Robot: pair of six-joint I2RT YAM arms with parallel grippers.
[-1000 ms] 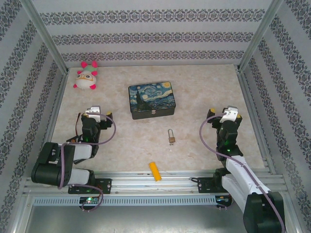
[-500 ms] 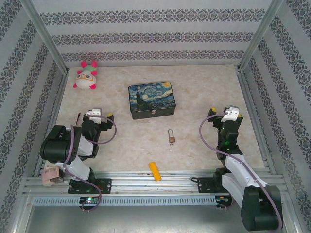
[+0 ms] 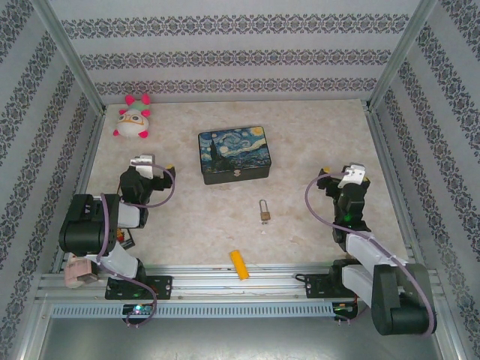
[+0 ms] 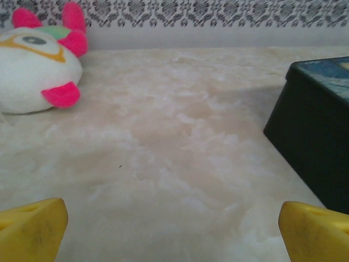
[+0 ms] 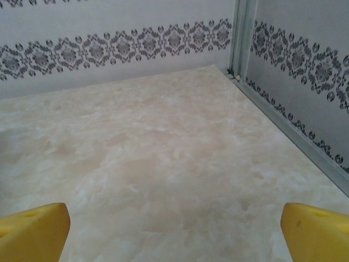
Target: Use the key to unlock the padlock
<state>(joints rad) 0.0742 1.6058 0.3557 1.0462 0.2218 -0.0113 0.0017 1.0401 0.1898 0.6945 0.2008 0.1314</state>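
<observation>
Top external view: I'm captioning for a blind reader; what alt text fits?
A small brass padlock lies on the marble-patterned table between the left gripper and right gripper, apart from both. Behind it sits a Starry Night painted box, with a plush toy at far left and a yellow-orange block at the near edge.

Bright, even, diffuse light.
Soft shadow beside the box (image 4: 319, 136); 2 wrist views slightly hazy, yellow fingertips (image 4: 30, 229) blurred at bottom corners.
</observation>
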